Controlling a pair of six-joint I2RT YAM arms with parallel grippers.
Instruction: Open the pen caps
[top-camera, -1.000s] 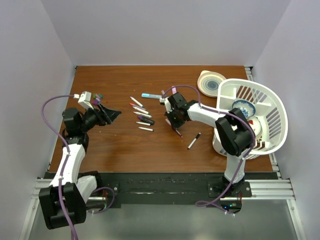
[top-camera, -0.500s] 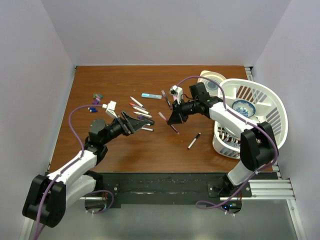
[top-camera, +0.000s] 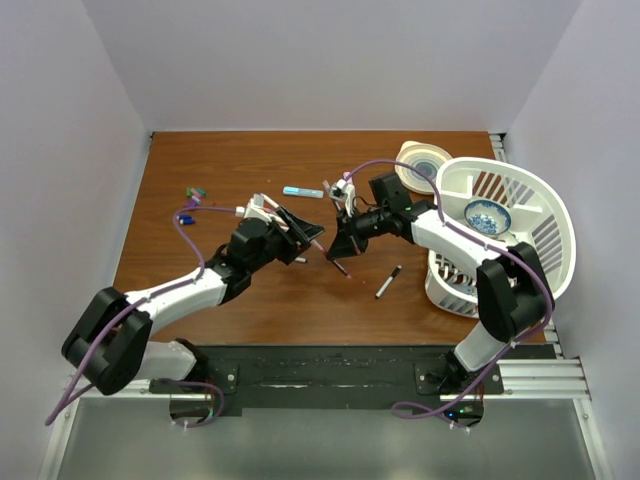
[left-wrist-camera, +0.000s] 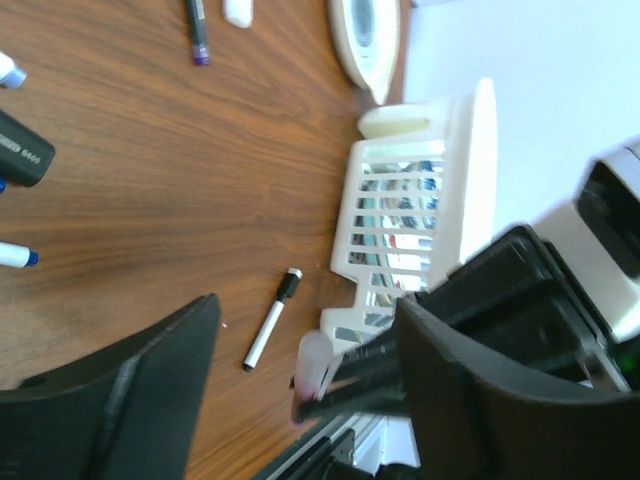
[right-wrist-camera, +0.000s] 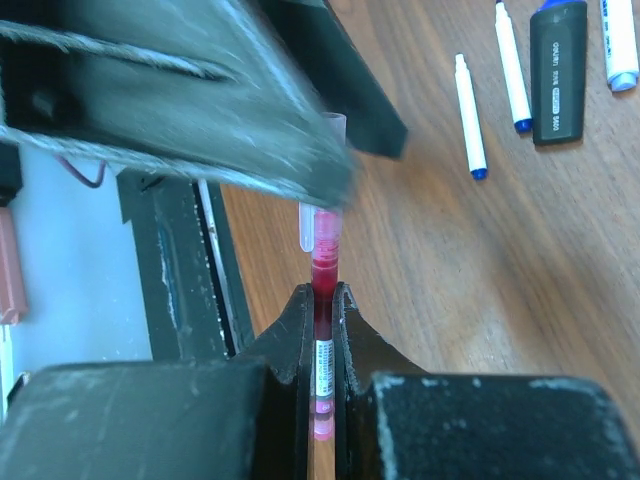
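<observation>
Pink pen cap (left-wrist-camera: 312, 362) within spread left claw (left-wrist-camera: 308, 308)

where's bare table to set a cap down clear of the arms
Bare wood runs along the far edge of the table, between the loose caps and the plate, and along the near edge below the black pen. Crowded: the centre, where the left gripper and right gripper meet, between the teal marker and that pen.

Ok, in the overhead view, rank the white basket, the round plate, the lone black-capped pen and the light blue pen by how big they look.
1. white basket
2. round plate, partly hidden behind the basket
3. black-capped pen and light blue pen: they look about the same length, so no ranking between them.
</observation>
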